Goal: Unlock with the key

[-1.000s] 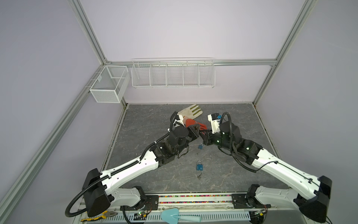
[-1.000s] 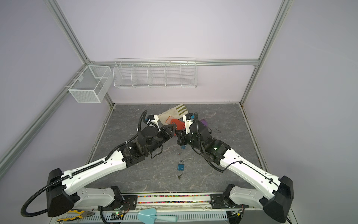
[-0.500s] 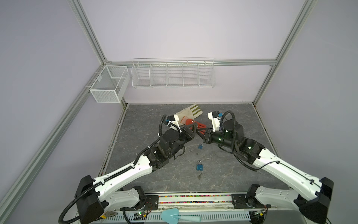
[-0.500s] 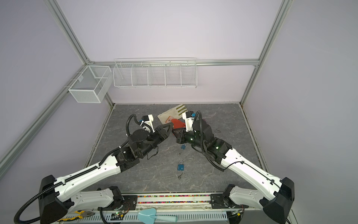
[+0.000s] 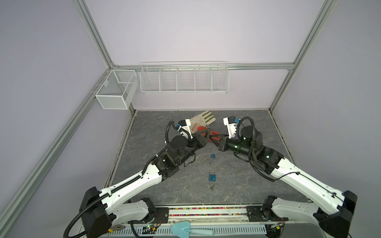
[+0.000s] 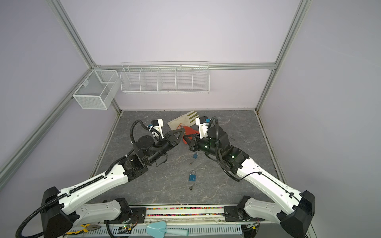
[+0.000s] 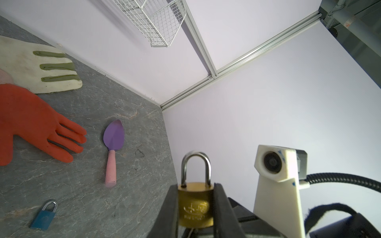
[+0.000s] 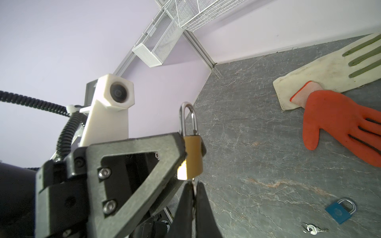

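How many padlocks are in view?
3: brass padlock clamped in the left gripper; far blue padlock on the table middle; near blue padlock nearer its front edge. Others may be hidden.

Padlock (image 7: 195,208): we see brass body, steel shackle closed, upright, in the left gripper (image 7: 195,191).
Key (image 8: 193,185): we glimpse a sliver beneath it.

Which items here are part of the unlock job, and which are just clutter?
In the job:
- brass padlock, clamped in the left gripper
- key under it, pinched in the right gripper

Lying about:
- far blue padlock, far loose key
- near blue padlock, near loose key
- orange glove, white glove
- purple trowel, teal trowel, pliers
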Motion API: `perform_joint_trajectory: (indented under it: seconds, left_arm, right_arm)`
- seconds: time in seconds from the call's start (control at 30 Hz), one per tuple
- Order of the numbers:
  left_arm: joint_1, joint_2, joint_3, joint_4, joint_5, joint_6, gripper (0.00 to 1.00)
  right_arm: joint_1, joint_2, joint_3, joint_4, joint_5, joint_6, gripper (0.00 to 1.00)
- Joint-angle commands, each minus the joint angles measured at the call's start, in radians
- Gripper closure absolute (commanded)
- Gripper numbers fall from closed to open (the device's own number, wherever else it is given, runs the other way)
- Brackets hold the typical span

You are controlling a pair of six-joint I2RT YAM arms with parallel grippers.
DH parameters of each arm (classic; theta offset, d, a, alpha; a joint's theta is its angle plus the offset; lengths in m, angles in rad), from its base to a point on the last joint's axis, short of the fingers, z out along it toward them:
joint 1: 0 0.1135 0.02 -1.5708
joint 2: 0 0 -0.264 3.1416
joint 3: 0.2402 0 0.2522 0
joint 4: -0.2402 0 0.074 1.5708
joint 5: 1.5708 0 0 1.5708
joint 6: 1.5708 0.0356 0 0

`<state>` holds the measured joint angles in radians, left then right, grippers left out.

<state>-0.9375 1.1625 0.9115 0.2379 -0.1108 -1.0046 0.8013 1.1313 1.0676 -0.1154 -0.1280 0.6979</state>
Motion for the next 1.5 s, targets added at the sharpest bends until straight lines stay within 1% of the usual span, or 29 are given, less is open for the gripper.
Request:
perform_joint_trajectory:
  seconds: [0.0, 0.17, 0.27, 0.33, 0.47, 0.53, 0.6, 0.67, 0.73, 0.77, 0.83, 0.9, 0.97, 1.1, 1.17, 1.27, 1.33, 1.4, 1.47]
  left_arm:
    - [-0.015, 0.030, 0.023, -0.039, 0.066, 0.042, 1.00]
    - [-0.015, 0.024, 0.052, -0.062, 0.044, 0.081, 1.00]
    - [-0.015, 0.010, 0.058, -0.077, 0.018, 0.107, 1.00]
    - [-0.015, 0.003, 0.060, -0.089, 0.000, 0.120, 1.00]
    - [-0.015, -0.023, 0.070, -0.129, -0.041, 0.183, 1.00]
    - [-0.015, -0.042, 0.076, -0.157, -0.075, 0.242, 1.00]
    - [-0.015, -0.064, 0.065, -0.169, -0.109, 0.318, 1.00]
    - [-0.015, -0.087, 0.048, -0.186, -0.145, 0.383, 1.00]
    - [-0.015, -0.115, 0.010, -0.161, -0.146, 0.489, 1.00]
    - [-0.016, -0.129, -0.011, -0.149, -0.144, 0.534, 1.00]
    - [-0.025, -0.156, -0.067, -0.096, -0.150, 0.645, 1.00]
    - [-0.041, -0.175, -0.115, -0.061, -0.182, 0.734, 1.00]
    - [-0.066, -0.179, -0.148, -0.030, -0.194, 0.815, 1.00]
    - [-0.170, -0.153, -0.207, 0.077, -0.318, 0.979, 1.00]
    - [-0.190, -0.134, -0.237, 0.145, -0.341, 1.004, 1.00]
    - [-0.208, -0.108, -0.275, 0.224, -0.359, 1.014, 1.00]
    - [-0.233, -0.083, -0.292, 0.270, -0.390, 1.046, 1.00]
    - [-0.254, -0.060, -0.302, 0.307, -0.417, 1.081, 1.00]
    - [-0.269, -0.036, -0.306, 0.335, -0.441, 1.105, 1.00]
  right_arm:
    - [0.019, -0.015, 0.016, 0.070, -0.087, -0.053, 0.94]
    - [0.020, -0.021, 0.023, 0.019, -0.038, -0.089, 0.94]
    - [0.020, -0.022, 0.025, -0.008, -0.027, -0.111, 0.90]
    - [0.018, -0.025, 0.028, -0.033, -0.018, -0.127, 0.86]
    - [0.019, -0.044, 0.036, -0.074, -0.005, -0.154, 0.74]
    - [0.019, -0.058, 0.045, -0.120, 0.021, -0.175, 0.67]
    - [0.019, -0.075, 0.049, -0.162, 0.044, -0.194, 0.62]
    - [0.020, -0.089, 0.058, -0.206, 0.068, -0.211, 0.53]
    - [0.022, -0.089, 0.093, -0.281, 0.091, -0.236, 0.42]
    - [0.022, -0.085, 0.111, -0.312, 0.101, -0.248, 0.38]
    - [0.025, -0.073, 0.145, -0.372, 0.124, -0.269, 0.32]
    - [0.031, -0.054, 0.183, -0.423, 0.133, -0.291, 0.27]
    - [0.039, -0.031, 0.226, -0.485, 0.150, -0.299, 0.24]
    - [0.062, 0.035, 0.310, -0.593, 0.187, -0.299, 0.21]
    - [0.073, 0.067, 0.338, -0.632, 0.203, -0.298, 0.19]
    - [0.080, 0.091, 0.365, -0.676, 0.249, -0.262, 0.17]
    - [0.079, 0.103, 0.377, -0.691, 0.265, -0.231, 0.16]
    - [0.082, 0.122, 0.387, -0.704, 0.257, -0.223, 0.16]
    - [0.086, 0.146, 0.408, -0.733, 0.274, -0.209, 0.16]
